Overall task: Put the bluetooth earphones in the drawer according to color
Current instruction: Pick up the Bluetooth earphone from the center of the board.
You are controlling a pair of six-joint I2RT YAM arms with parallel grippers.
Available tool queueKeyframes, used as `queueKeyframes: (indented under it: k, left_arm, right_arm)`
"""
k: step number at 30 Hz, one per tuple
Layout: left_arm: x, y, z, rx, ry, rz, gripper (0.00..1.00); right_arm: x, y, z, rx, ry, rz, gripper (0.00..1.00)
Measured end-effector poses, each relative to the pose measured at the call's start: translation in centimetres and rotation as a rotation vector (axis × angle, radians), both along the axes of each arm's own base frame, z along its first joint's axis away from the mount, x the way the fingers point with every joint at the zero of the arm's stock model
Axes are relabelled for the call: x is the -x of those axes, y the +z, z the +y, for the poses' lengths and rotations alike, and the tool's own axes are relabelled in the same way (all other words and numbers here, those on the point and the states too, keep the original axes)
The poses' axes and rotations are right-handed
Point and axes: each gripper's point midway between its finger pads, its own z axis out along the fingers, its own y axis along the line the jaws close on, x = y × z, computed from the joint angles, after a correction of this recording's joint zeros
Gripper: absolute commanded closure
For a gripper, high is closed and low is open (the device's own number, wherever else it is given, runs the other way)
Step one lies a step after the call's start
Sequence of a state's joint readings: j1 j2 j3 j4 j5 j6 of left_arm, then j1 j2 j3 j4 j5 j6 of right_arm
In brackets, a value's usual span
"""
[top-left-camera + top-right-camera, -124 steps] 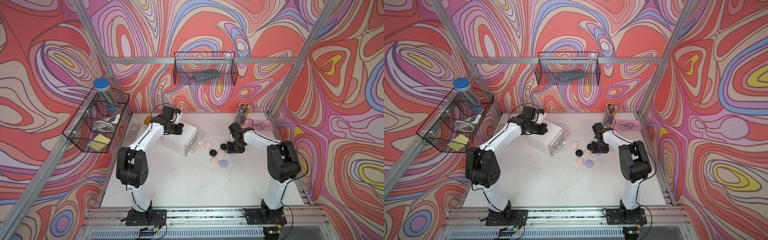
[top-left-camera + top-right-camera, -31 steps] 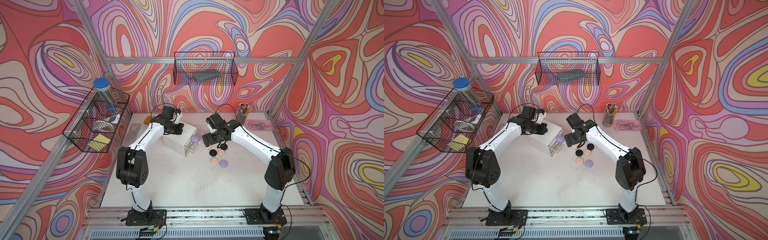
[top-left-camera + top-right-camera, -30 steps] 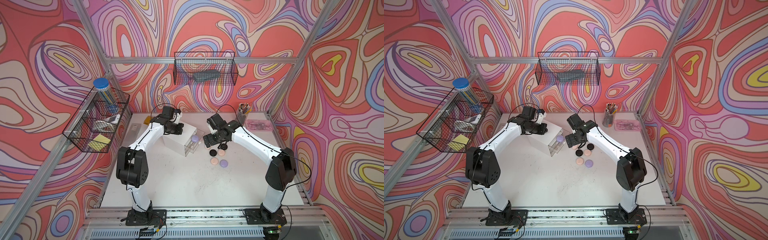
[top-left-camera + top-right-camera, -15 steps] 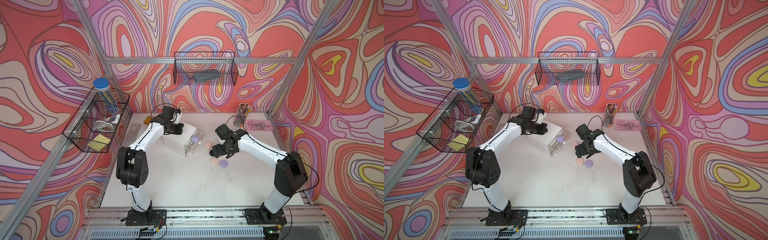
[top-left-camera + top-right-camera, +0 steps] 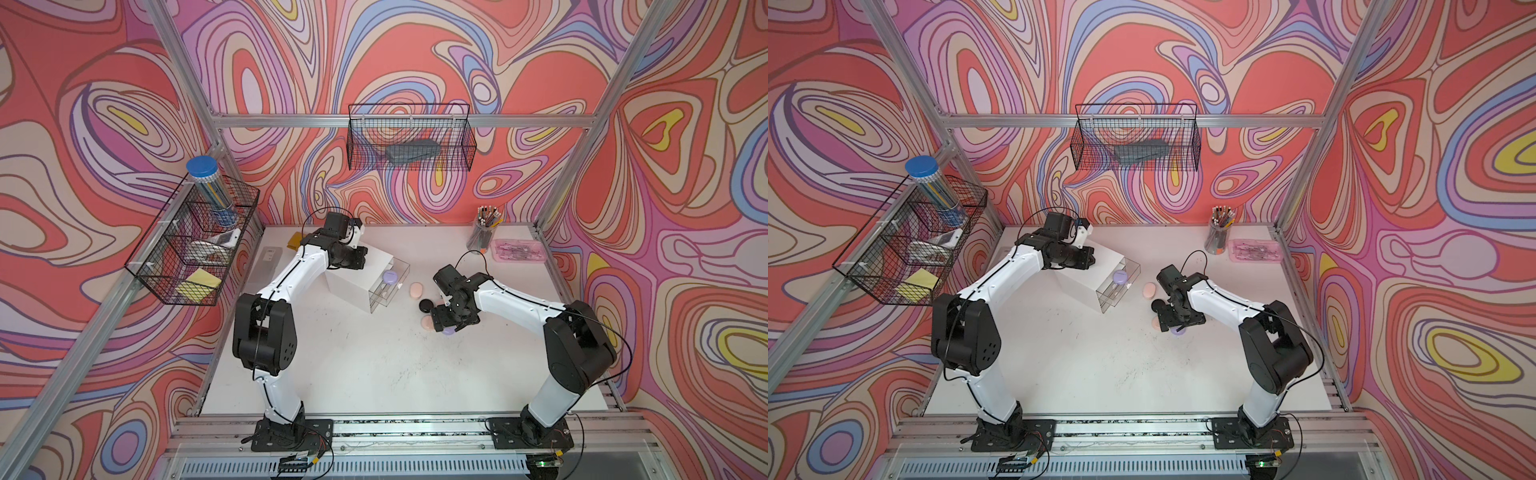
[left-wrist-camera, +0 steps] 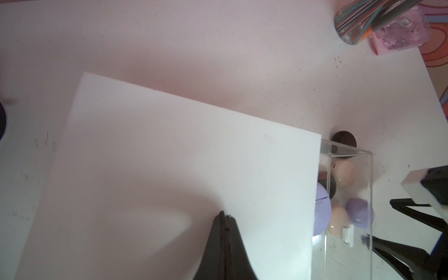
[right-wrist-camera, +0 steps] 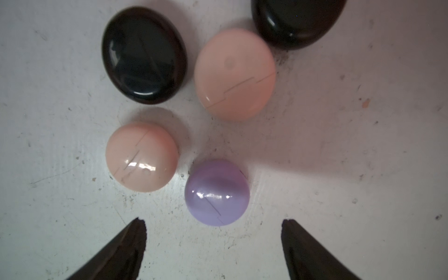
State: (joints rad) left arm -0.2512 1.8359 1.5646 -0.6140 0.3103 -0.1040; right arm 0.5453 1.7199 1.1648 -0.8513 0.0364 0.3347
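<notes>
Walls on all sides are covered in swirls of red, pink and lilac; the white tabletop (image 5: pixel 353 365) is scuffed. The small white drawer cabinet (image 5: pixel 347 284) sits toward the back left with its top drawer (image 5: pixel 402 266), clear plastic, pulled out. One lavender case (image 5: pixel 390 276) lies inside that drawer. The left gripper (image 6: pixel 225 217) is down at the cabinet's white top, fingers pressed together with nothing between them. The right gripper (image 7: pixel 213 221) hangs low over the loose cases to the right of the cabinet. Its fingers (image 7: pixel 305 244) are spread wide and hold nothing. The second lavender case (image 7: pixel 217 192) rests on the tabletop just ahead of the tips, in line with the gap and untouched. Just beside it lies a pink case (image 7: pixel 143 157). Beyond are a second pink case (image 7: pixel 235 75), a black case (image 7: pixel 144 55) close on one side and a second black case (image 7: pixel 295 21) against the other. A third pink case (image 5: pixel 415 289) lies apart, nearer the drawer front. A pen cup (image 5: pixel 484 232) and a pink box (image 5: pixel 517 251) stand at the back right.
</notes>
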Motion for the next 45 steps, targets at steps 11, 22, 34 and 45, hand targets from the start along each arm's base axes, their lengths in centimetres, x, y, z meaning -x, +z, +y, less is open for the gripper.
queueKeyframes:
  k: [11,22,34,45]
  left_arm:
    - [0.0,0.0,0.0,0.0,0.0,0.001,1.0]
    - [0.0,0.0,0.0,-0.003,-0.002,0.004,1.0]
    - [0.0,-0.1,0.0,-0.002,-0.002,0.005,1.0]
    - [0.0,0.0,0.0,-0.003,-0.003,0.004,1.0]
  right_arm:
    - [-0.8,-2.1,0.0,-0.001,-0.028,0.023,0.16]
    - [-0.6,-3.5,-0.1,0.009,-0.039,0.056,0.25]
    - [-0.7,-3.7,0.1,-0.004,-0.044,0.054,0.4]
    - [-0.8,-3.7,0.1,-0.007,-0.063,0.05,0.57]
